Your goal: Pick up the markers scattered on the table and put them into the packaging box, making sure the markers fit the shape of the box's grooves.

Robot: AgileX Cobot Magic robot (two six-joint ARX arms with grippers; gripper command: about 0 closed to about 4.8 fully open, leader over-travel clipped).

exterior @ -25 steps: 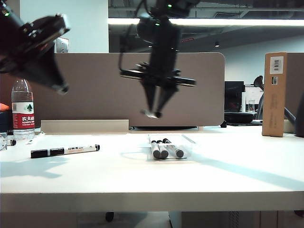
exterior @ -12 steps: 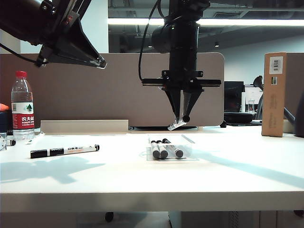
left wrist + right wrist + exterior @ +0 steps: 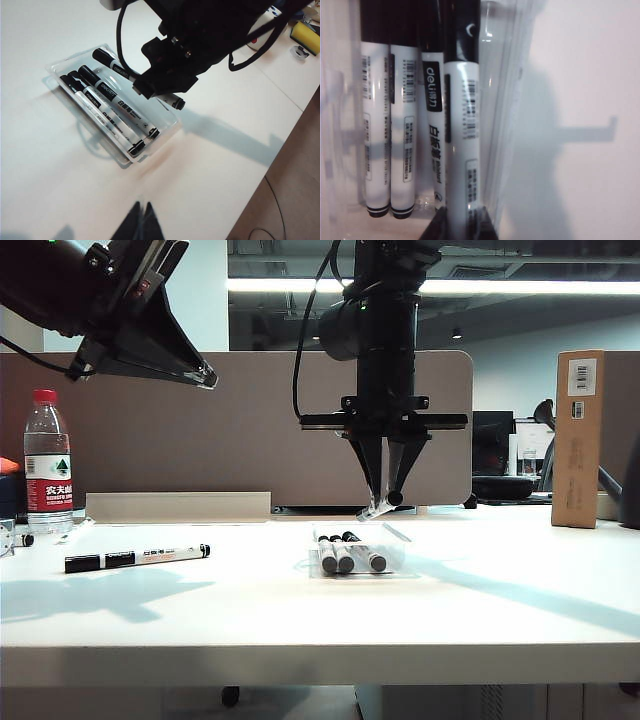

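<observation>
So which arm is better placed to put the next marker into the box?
The right: its tool already holds a marker just above the packaging box. The left tool, shut and empty, is raised far from it.

The right claw (image 3: 387,502), closed on a marker (image 3: 376,507), has swung from a tilt to hang straight and sunk closer over the packaging box (image 3: 398,536). The left claw (image 3: 205,375), shut and empty, has climbed and pushed toward the middle.
</observation>
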